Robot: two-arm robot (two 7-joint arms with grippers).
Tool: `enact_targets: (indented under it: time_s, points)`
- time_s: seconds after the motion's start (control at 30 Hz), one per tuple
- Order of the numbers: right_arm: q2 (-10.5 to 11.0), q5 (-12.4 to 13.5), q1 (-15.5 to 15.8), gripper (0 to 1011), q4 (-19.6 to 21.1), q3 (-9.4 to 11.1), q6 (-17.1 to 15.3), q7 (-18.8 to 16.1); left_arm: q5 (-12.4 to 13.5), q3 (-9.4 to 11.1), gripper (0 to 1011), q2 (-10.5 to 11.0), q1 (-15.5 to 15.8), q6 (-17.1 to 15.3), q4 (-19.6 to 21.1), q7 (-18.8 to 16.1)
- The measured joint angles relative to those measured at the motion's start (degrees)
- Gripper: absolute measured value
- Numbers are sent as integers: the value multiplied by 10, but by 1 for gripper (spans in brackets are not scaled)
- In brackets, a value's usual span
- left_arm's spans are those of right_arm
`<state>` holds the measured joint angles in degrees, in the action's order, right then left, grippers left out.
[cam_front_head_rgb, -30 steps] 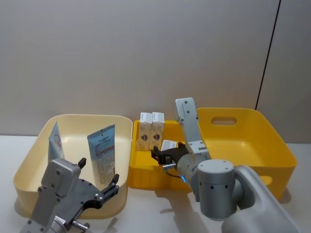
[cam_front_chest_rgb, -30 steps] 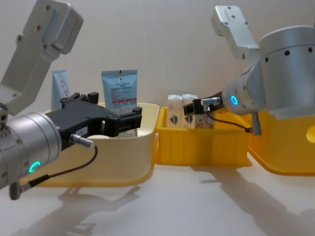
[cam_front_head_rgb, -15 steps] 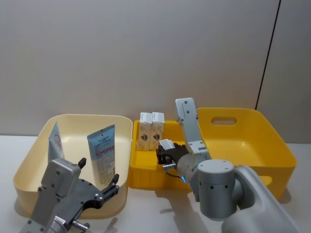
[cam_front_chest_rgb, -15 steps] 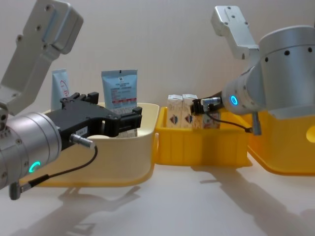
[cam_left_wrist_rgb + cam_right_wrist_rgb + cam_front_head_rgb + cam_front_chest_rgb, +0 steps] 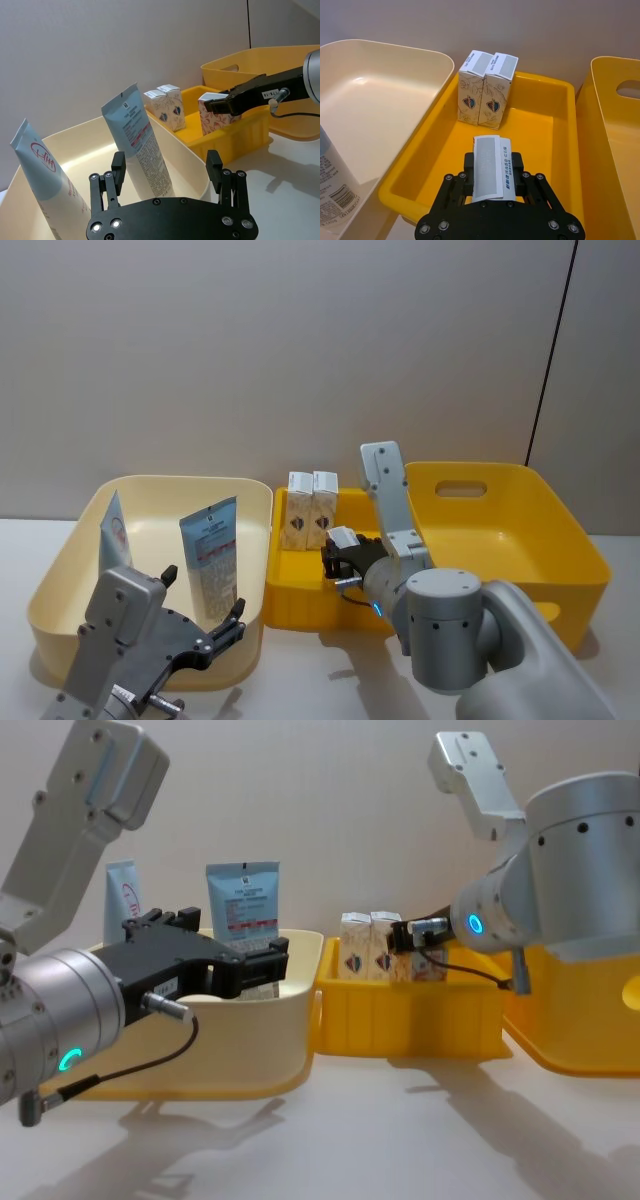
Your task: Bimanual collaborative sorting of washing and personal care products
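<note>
Clamping a cream carton (image 5: 489,169), the right tool (image 5: 492,164) hangs over the yellow bin (image 5: 536,131); left tool (image 5: 166,162) open.

Cream bin (image 5: 55,585) — tube (image 5: 113,535) and pouch (image 5: 211,555) upright inside. Small yellow bin (image 5: 300,602) — two cartons (image 5: 311,508) standing; right gripper (image 5: 341,562) clasps a third carton (image 5: 343,537) near them. Left gripper (image 5: 203,592), fingers spread, foreground.

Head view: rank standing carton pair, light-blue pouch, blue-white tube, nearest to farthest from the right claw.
1. Standing carton pair: back of small yellow bin, just past the right claw gripping a third carton.
2. Light-blue pouch: cream bin, right part.
3. Blue-white tube: cream bin, left end.
Left claw hangs open, front left.
</note>
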<state>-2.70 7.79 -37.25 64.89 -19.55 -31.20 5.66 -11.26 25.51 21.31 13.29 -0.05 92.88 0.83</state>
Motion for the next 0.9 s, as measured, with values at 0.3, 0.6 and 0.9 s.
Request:
enact_targets:
  time_s: [0.3, 0.6, 0.9]
  points:
    - [10, -12, -1, 415, 15, -9, 17, -9, 0, 0, 1001, 0, 0, 0, 0, 0]
    - [22, -22, 0, 415, 44, -11, 47, -17, 0, 0, 1002, 0, 0, 0, 0, 0]
    - [39, -34, -1, 415, 87, -1, 84, -18, 0, 0, 1001, 0, 0, 0, 0, 0]
